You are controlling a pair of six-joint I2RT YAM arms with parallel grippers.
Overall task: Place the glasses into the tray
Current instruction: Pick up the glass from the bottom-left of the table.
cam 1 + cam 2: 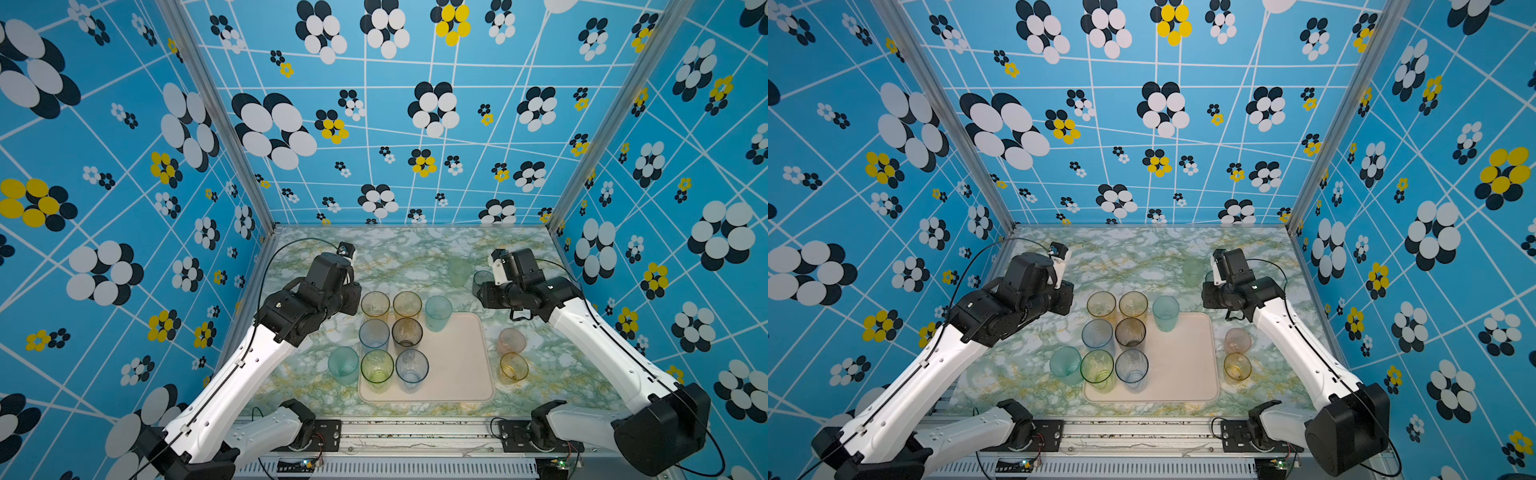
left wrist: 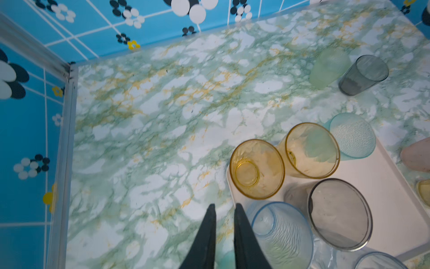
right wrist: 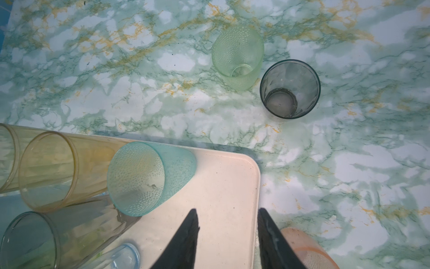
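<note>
My left claw [image 2: 223, 206] is narrowly apart and empty, off the tray's [image 1: 457, 374] far-left corner. A teal glass [image 1: 343, 365] stands left of the tray. Seven glasses [image 1: 407, 332] stand inside. Green [image 3: 237, 56], grey [image 3: 289, 88], pink [image 1: 511, 341] and amber [image 1: 513, 368] wait right. The right claw [image 3: 228, 212] is apart and empty. They look light, slick and tippy, so I'd pinch one rim wall.

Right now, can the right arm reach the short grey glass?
Probably yes: the right pincer stands open, bare tabletop lies between it and the short grey glass; the pale green glass close beside could crowd it.

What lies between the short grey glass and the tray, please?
Only bare tabletop separates the short grey glass from the tray, per the right wrist view.
</note>
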